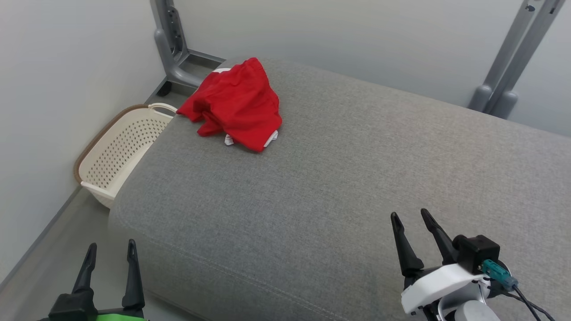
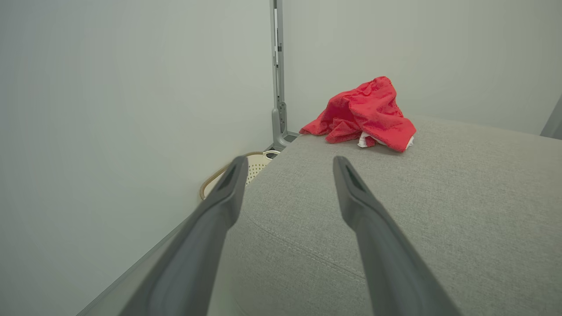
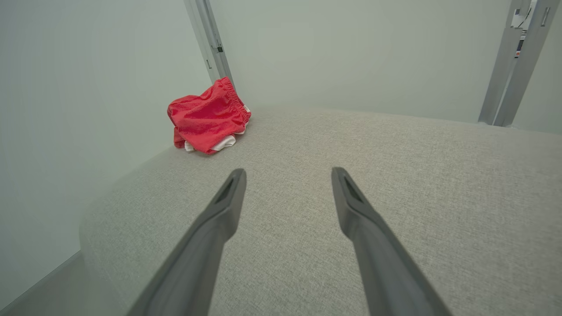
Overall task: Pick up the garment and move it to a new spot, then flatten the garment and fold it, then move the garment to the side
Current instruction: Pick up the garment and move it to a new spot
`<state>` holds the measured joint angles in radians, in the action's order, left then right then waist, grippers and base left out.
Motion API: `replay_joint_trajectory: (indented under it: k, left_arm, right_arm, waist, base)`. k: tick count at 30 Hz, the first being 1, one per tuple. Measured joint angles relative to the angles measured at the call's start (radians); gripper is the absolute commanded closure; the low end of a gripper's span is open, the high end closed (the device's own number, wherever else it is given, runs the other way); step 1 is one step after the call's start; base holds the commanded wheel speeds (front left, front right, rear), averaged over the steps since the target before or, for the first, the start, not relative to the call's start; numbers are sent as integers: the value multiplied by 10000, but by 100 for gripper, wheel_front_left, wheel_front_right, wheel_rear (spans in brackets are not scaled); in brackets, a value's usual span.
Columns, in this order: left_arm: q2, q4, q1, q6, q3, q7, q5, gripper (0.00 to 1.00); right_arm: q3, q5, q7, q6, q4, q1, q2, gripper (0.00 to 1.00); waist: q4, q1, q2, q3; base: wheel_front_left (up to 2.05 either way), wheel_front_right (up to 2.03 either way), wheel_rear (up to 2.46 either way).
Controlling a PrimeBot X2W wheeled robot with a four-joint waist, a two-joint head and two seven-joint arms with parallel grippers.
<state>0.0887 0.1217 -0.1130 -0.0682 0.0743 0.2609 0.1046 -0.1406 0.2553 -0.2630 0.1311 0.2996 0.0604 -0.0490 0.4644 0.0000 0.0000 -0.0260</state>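
While both arms sit low at the near edge of the head view, the garment [image 1: 234, 104] lies crumpled in a heap at the far left corner of the grey cushion [image 1: 312, 191], well apart from either gripper. It is red cloth with a gathered waistband on top and a bit of white trim peeping out along its near edge, and nothing touches it. The left gripper [image 1: 112, 244] hangs just off the cushion's near left corner, above the floor [image 1: 49, 249], its two dark fingers spread apart and empty. In the left wrist view those fingers point toward the garment and the corner of the cushion. The right gripper [image 1: 409, 213] hovers over the near right part of the cushion, its fingers likewise parted with nothing between them. At its wrist are a white housing and a teal plug with a black cable. A cream basket [image 1: 120, 147] with a perforated wall and a brown rim stands on the floor, wedged between the cushion's left side and the pale wall [image 1: 67, 67]. Grey metal posts [image 1: 171, 40] rise behind the cushion — one by the garment, another at the far right.
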Motion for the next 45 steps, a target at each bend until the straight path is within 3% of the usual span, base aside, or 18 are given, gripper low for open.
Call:
replay_joint_trajectory:
  k: [15, 21, 33, 45]
  left_arm:
    - [-63, -337, -194, 171, 207, 0, 146, 0]
    - [29, -222, 253, -27, -54, 2, 88, 0]
    - [788, -61, 2886, -357, -437, 0, 113, 0]
    - [1411, 1137, 5884, -541, -410, -29, 1110, 0]
  right_arm:
    - [-424, 15, 0, 0, 238, 513, 8, 0]
    - [-234, 59, 0, 0, 136, 436, 4, 0]
    - [-136, -240, 0, 0, -40, 647, 8, 0]
    - [-245, -612, 0, 0, -320, 1542, 10, 0]
  waist:
    - [407, 0, 0, 292]
    - [293, 0, 0, 257]
    - [-629, 0, 0, 649]
    - [-1534, 1, 0, 1672]
  base:
    - [0, 0, 0]
    - [0, 0, 0]
    - [0, 0, 0]
    - [0, 0, 0]
